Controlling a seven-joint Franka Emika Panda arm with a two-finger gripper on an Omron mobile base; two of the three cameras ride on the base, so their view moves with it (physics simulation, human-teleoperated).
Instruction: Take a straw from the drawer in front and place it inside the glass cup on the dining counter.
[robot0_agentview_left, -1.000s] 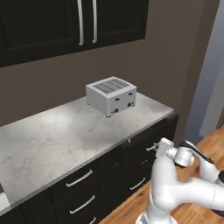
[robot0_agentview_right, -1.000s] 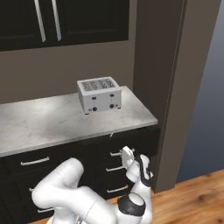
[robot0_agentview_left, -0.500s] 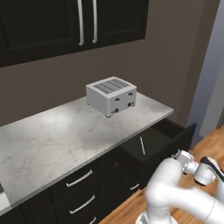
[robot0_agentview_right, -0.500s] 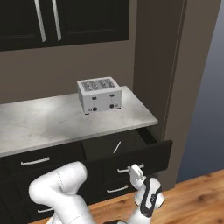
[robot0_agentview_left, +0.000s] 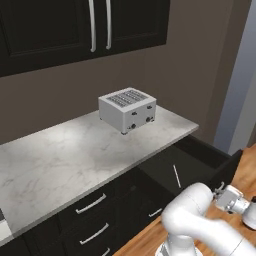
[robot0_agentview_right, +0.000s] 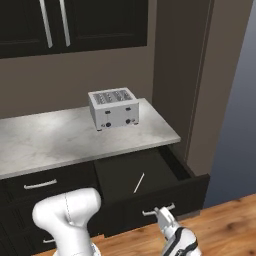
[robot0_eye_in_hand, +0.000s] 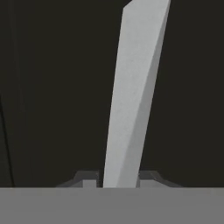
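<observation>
Drawer (robot0_agentview_right: 150, 172) pulled out under marble tabletop (robot0_agentview_left: 75, 155). Straw (robot0_agentview_right: 139, 182) lies flat on dark drawer floor, approx mid-drawer, nothing touching it. Gripper (robot0_agentview_right: 163, 216) at drawer front, jaws narrow and closed on silver handle (robot0_eye_in_hand: 131, 100), which runs between the fingertips in hand view. Toaster (robot0_agentview_left: 127, 109) on tabletop above.

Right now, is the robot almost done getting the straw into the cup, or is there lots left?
Lots left. Done: the drawer is pulled open, and the straw lies bare on its dark floor. In hand: the hand sits at the drawer's silver handle, which runs between its fingertips in the hand view, so the handle is what it holds. Left: let go, pick up the straw, carry it to the cup and drop it in.
</observation>
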